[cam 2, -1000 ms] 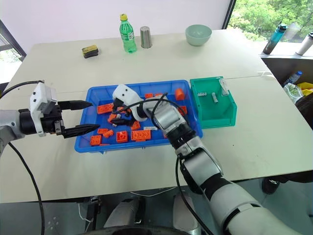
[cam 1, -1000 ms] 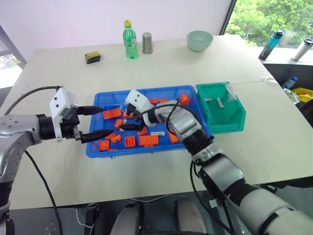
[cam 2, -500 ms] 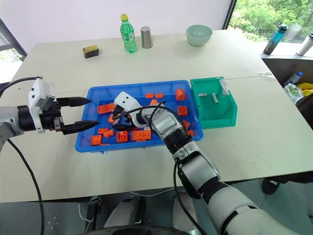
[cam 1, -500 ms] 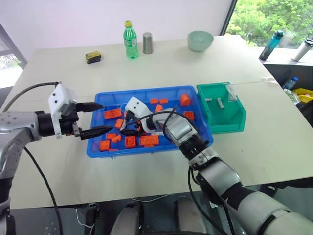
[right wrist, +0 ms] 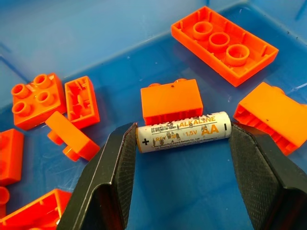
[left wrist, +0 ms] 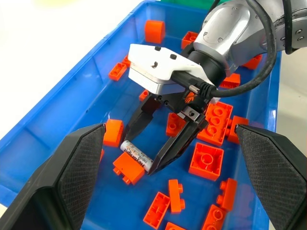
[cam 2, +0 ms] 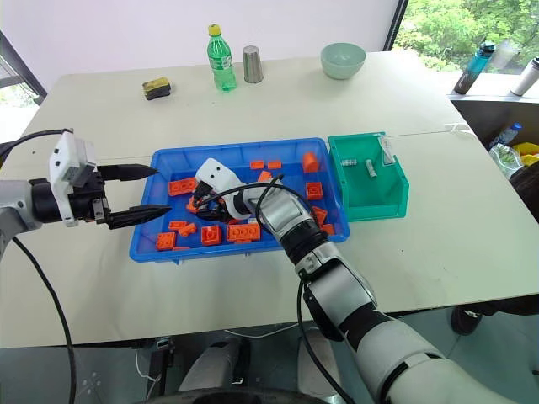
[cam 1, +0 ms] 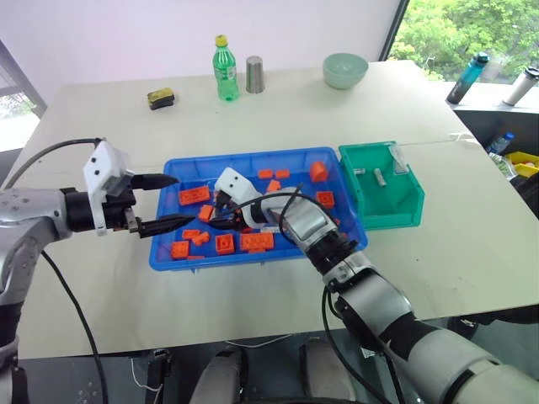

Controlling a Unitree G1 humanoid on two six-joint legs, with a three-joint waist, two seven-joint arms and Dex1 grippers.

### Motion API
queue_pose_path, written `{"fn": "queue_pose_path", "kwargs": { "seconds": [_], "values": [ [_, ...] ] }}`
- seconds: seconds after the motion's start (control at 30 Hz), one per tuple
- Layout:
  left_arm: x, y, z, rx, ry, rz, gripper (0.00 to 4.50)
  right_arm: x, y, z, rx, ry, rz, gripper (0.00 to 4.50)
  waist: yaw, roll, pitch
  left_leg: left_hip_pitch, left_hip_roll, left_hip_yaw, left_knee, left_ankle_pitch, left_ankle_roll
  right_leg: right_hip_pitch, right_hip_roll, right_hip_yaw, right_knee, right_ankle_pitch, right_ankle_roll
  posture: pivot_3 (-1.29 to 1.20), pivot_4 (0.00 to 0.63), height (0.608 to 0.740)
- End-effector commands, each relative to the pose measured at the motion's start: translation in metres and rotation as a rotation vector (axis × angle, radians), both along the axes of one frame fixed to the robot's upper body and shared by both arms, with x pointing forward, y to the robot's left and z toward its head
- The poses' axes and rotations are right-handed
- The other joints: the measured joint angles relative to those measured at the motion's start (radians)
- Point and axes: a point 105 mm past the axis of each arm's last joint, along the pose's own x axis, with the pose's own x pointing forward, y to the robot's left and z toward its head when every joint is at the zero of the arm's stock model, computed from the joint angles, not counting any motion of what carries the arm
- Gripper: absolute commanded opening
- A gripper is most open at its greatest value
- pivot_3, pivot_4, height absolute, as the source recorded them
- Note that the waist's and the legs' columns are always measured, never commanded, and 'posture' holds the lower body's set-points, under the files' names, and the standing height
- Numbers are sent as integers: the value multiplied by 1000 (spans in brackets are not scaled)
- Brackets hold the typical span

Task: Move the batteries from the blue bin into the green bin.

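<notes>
A silver-white AA alkaline battery (right wrist: 183,132) with black lettering lies flat on the floor of the blue bin (cam 1: 178,165), among orange bricks (right wrist: 223,44). The right tool (left wrist: 154,149) straddles it end to end, its fingers closed to the ends or nearly so. The left tool (cam 1: 173,202) hovers wide open, holding nothing. Two batteries (cam 1: 379,177) lie in the green bin (cam 1: 402,207).

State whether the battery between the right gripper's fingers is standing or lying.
Lying: the battery rests lengthwise on the blue bin floor between the fingers.
</notes>
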Motion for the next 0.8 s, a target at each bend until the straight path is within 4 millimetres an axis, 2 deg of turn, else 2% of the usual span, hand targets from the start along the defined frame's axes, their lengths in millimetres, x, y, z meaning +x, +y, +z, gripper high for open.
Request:
{"fn": "queue_pose_path", "kwargs": {
  "seconds": [0.03,0.1,0.17,0.3,0.4,0.5,0.57,0.6,0.67,0.8],
  "values": [
    [1,-3,3,-9,-23,-15,4500,2,-9,26,33,-65,-6,2264,2,0,0,0,0,0,0,0,0,0,0,0,0,0,0,0,150,727],
    [2,-9,-2,-29,-13,-32,4500,8,-43,67,113,-86,-76,2264,9,0,0,0,-1,0,1,0,0,0,0,0,0,0,0,0,150,727],
    [1,-14,-6,-41,-9,-49,4500,6,-79,99,162,-97,-135,2264,24,1,0,-2,-2,-1,2,0,0,0,-1,0,0,0,0,0,150,727],
    [3,-24,-6,-60,-20,-74,4500,3,-159,130,145,-143,-313,2264,41,-2,-1,-3,-3,-1,3,0,0,1,-2,0,-1,0,0,0,150,727],
    [5,-26,-5,-66,-30,-82,4500,0,-218,136,74,-186,-469,2264,56,-1,0,-2,-2,2,3,0,0,0,-2,0,-2,0,0,0,150,727],
    [7,-26,-4,-66,-35,-84,4500,-4,-251,137,38,-189,-565,2264,58,-1,0,-2,-2,4,3,0,1,1,-3,1,-3,0,0,0,150,727],
    [10,-27,-4,-66,-39,-86,4500,-7,-280,129,-2,-180,-652,2264,56,-1,0,-2,-1,6,3,0,1,1,-2,1,-4,0,0,0,150,727],
    [11,-27,-3,-66,-43,-89,4500,-9,-290,125,-23,-183,-681,2264,57,-1,0,-2,-1,6,3,0,1,1,-2,1,-4,0,0,0,150,727],
    [12,-28,-2,-65,-47,-91,4500,-11,-296,118,-21,-157,-707,2264,55,-1,0,-2,-1,6,3,-1,1,1,-2,1,-4,0,0,0,150,727],
    [15,-29,0,-64,-55,-96,4500,-11,-299,113,-97,-208,-705,4233,54,-1,0,-2,0,10,3,0,1,-1,-2,2,-4,0,0,0,150,727]
  ]
}}
